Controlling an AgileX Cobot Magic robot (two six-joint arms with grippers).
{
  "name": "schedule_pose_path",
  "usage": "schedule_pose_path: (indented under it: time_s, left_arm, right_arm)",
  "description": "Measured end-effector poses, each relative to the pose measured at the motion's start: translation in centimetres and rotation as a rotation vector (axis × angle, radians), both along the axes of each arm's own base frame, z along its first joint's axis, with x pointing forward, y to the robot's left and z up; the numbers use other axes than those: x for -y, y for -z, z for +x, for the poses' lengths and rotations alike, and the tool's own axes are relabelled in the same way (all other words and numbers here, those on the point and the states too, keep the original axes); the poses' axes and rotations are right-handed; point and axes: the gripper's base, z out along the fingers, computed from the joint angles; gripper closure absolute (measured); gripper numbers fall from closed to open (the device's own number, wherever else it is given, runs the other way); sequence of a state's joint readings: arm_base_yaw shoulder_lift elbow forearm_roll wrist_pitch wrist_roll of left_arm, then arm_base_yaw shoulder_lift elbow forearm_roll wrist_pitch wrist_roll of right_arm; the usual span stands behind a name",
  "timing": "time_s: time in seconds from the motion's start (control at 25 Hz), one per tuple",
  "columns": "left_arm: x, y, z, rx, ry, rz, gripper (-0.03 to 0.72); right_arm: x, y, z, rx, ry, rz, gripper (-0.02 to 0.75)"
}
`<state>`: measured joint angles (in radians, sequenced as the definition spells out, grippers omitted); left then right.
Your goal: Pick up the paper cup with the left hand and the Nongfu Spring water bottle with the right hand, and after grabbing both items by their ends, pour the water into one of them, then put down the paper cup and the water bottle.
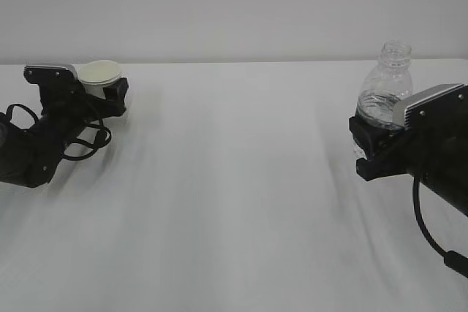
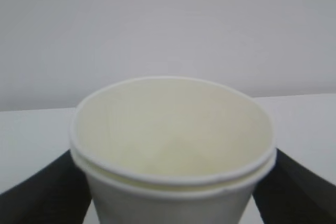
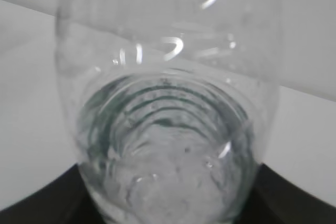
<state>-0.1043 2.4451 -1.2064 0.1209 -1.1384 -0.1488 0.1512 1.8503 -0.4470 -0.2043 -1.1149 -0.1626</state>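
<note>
The cream-white paper cup [image 1: 99, 72] stands upright on the white table at the far left. My left gripper [image 1: 95, 88] lies low around it, open, with a black finger [image 2: 42, 192] close on each side of the cup [image 2: 173, 129]. The cup's inside looks pale; I cannot tell whether it holds water. At the right, the clear, uncapped Nongfu Spring water bottle [image 1: 387, 82] stands upright in my right gripper [image 1: 371, 142], which is shut on its lower body. Water [image 3: 168, 182] fills the lower part of the bottle [image 3: 168, 77]. Its base is hidden behind the gripper.
A white cloth-covered table [image 1: 234, 195] stretches between the two arms, and a plain pale wall [image 1: 234, 5] rises behind it. The left arm's looping black cables [image 1: 88, 140] hang above the cloth. A cable [image 1: 428, 231] hangs below the right arm.
</note>
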Motion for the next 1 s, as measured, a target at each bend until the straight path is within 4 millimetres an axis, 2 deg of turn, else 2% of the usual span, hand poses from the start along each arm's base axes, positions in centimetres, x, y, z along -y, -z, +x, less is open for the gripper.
schedule_pose_path:
  time_s: [0.28,1.0]
  left_arm:
    - [0.0,2.4,-0.4,-0.051,0.002,0.006,0.041]
    - [0.0,2.1,-0.1,-0.038,0.0,0.004,0.077]
  right_arm:
    - [0.0,0.0,0.0,0.0,0.0,0.0,0.316]
    - [0.0,0.3,0.0,-0.008,0.0,-0.002,0.317]
